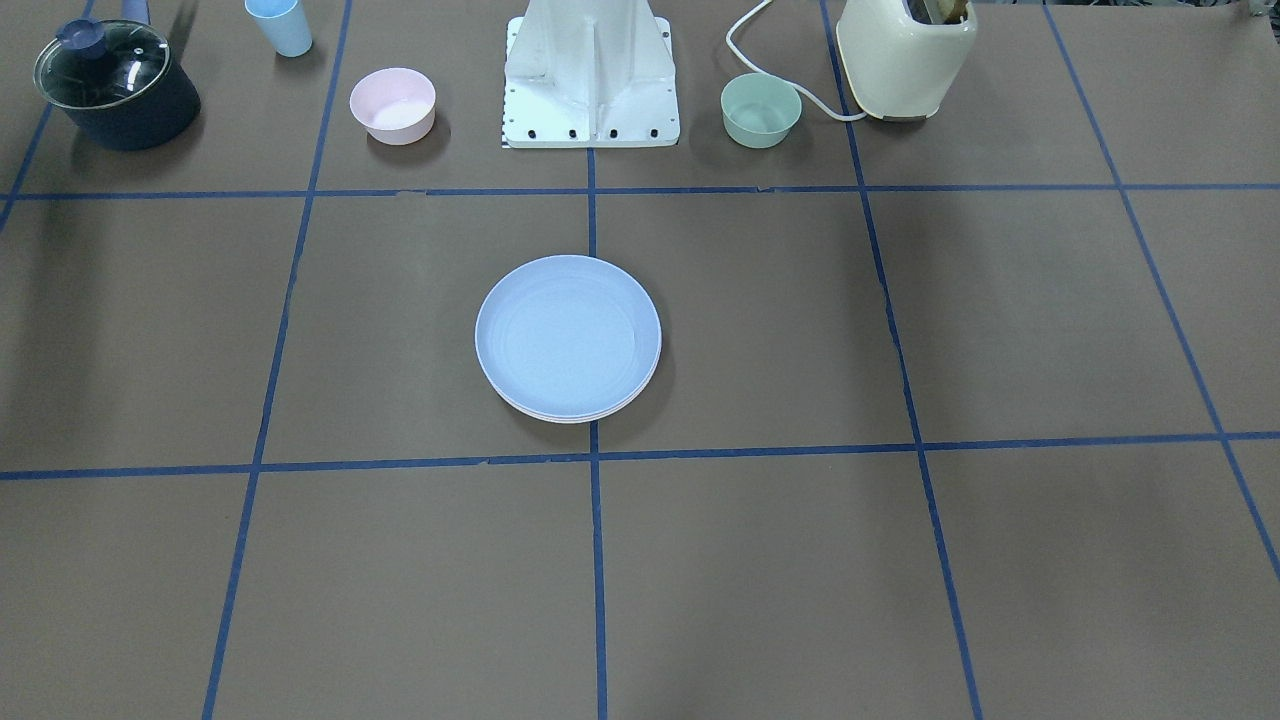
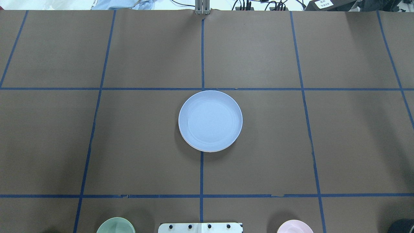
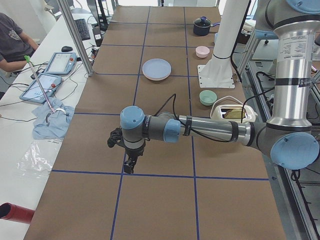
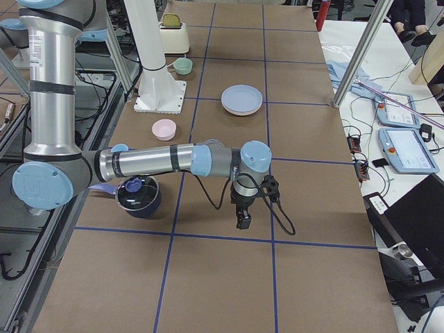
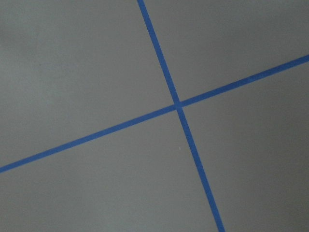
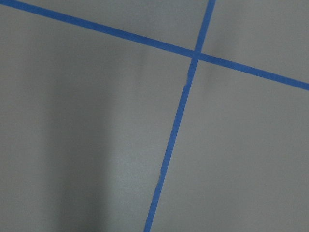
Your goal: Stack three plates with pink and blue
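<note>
Brown paper covers the whole table (image 1: pixel 1000 330), blue tape (image 5: pixel 177 104) rules it into squares, and both arms are out wide. The left gripper (image 3: pixel 129 163) hangs nose-down over a tape crossing at its end of the table, and the right gripper (image 4: pixel 243 220) does the same at the far end. Open or closed? I cannot tell for either one. Only the side cameras catch them, and each wrist camera shows bare paper and tape, with no fingers and nothing carried that I can see.

Out to the middle now, well apart from both grippers. The blue plate (image 2: pixel 210 120) sits face up on top of a pile astride the centre line. The pink plate (image 1: pixel 572 419) shows only as a pale pinkish rim under the blue plate's near edge. (How many layers lie beneath I can't count, though no cream-green plate shows anywhere else.) By my reading the stack looks built.

Back by the robot's base (image 1: pixel 592 75) stand a pink bowl (image 1: pixel 393 104) and a green bowl (image 1: pixel 761 109).

Trouble from here? These plates look light and smooth, and I can't judge how squarely they nest. Any pass back over the centre that clips a rim could slide the pile apart. A long arm swinging low near the base could also catch a bowl.
</note>
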`<move>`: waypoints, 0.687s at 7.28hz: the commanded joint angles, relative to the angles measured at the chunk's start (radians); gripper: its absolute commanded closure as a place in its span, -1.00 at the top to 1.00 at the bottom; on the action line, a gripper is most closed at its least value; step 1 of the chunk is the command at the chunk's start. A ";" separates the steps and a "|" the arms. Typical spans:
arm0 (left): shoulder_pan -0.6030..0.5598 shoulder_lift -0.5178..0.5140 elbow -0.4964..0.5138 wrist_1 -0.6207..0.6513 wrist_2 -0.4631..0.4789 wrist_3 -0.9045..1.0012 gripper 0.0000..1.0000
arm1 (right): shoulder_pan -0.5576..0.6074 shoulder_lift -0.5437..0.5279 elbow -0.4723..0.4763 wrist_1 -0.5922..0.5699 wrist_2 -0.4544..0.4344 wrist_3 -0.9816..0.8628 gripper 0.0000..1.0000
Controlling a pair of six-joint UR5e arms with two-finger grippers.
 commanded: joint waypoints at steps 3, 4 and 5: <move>-0.004 0.013 0.032 0.041 -0.045 0.010 1.00 | 0.067 -0.008 -0.029 0.000 0.034 0.006 1.00; -0.005 0.022 0.032 0.041 -0.048 0.011 1.00 | 0.073 -0.015 -0.029 0.000 0.079 0.018 1.00; -0.005 0.022 0.031 0.041 -0.048 0.011 1.00 | 0.098 -0.020 -0.026 0.005 0.113 0.033 1.00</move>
